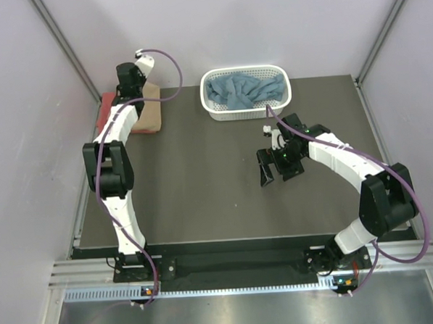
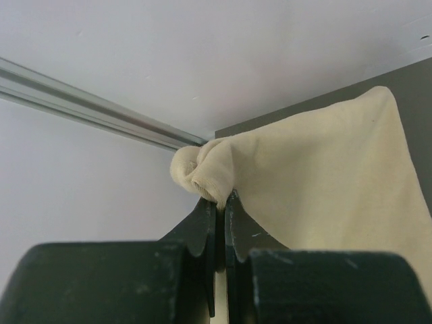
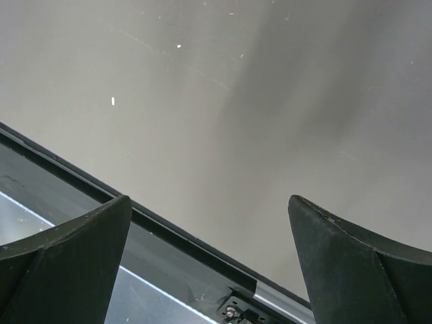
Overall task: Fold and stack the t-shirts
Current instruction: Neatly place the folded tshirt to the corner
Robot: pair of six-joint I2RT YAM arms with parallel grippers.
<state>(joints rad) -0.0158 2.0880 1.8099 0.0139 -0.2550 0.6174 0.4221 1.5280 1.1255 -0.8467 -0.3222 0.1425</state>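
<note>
At the far left corner of the tabletop (image 1: 204, 199), the left claw (image 2: 219, 202) is pinched closed on a bunched edge of the tan t-shirt (image 2: 317, 175), which hangs from its grip. A strip of the coral-red t-shirt (image 1: 107, 102) shows along the tan one's left side. Near the far edge, at centre, a white lattice basket (image 1: 212, 111) holds the crumpled dusty blue t-shirt (image 1: 243, 90). Just in front of the basket, the right claw (image 1: 276, 172) hangs over bare tabletop, spread wide and holding nothing.

Top cam high at near side, looks down on whole dark matte tabletop (image 1: 219, 205); right wrist cam close-up on a patch of it, left one on the tan t-shirt and walls.
</note>
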